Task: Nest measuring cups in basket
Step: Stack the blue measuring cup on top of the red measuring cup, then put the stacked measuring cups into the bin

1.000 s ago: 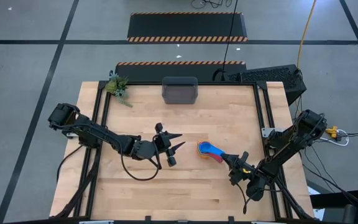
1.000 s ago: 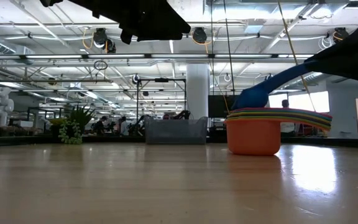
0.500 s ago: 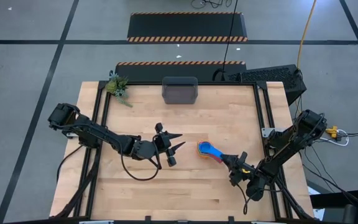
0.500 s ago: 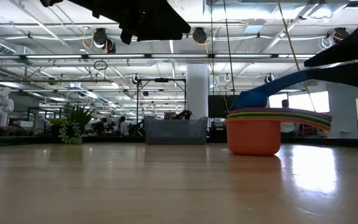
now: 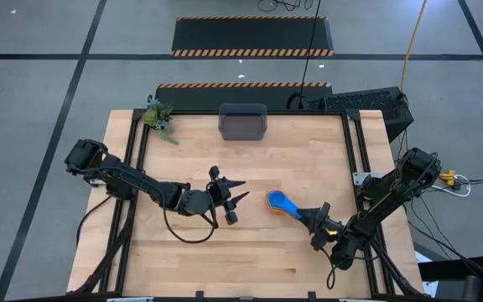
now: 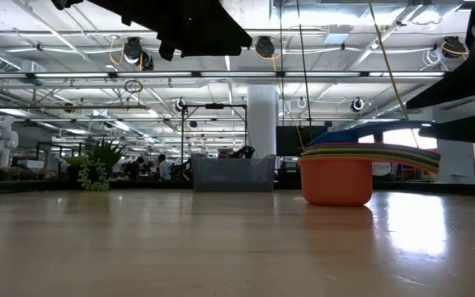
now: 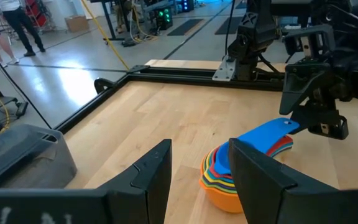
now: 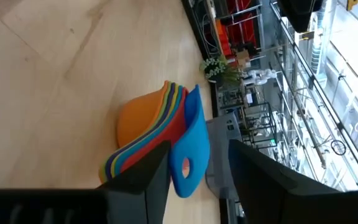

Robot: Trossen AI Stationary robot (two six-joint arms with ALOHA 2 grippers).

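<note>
The measuring cups (image 5: pixel 279 201) stand nested in one stack on the table right of centre, with the orange cup (image 6: pixel 336 177) at the bottom and the blue cup (image 7: pixel 263 137) on top. The blue cup's handle points toward my right gripper (image 5: pixel 310 216). That gripper is open and level with the handle's free end (image 8: pixel 188 168), which lies between its fingers without visibly touching them. My left gripper (image 5: pixel 240 190) hovers open to the left of the stack. The dark grey basket (image 5: pixel 242 122) sits at the far edge, holding nothing.
A small green plant (image 5: pixel 158 116) stands at the far left corner, left of the basket. Black frame rails run along the table's edges. Bare wood lies between the stack and the basket (image 6: pixel 233 173).
My right gripper has opened and let go of the blue cup's handle. The blue cup, which was tilted up by its handle, has dropped level into the top of the stack. The rest of the stack stayed in place.
</note>
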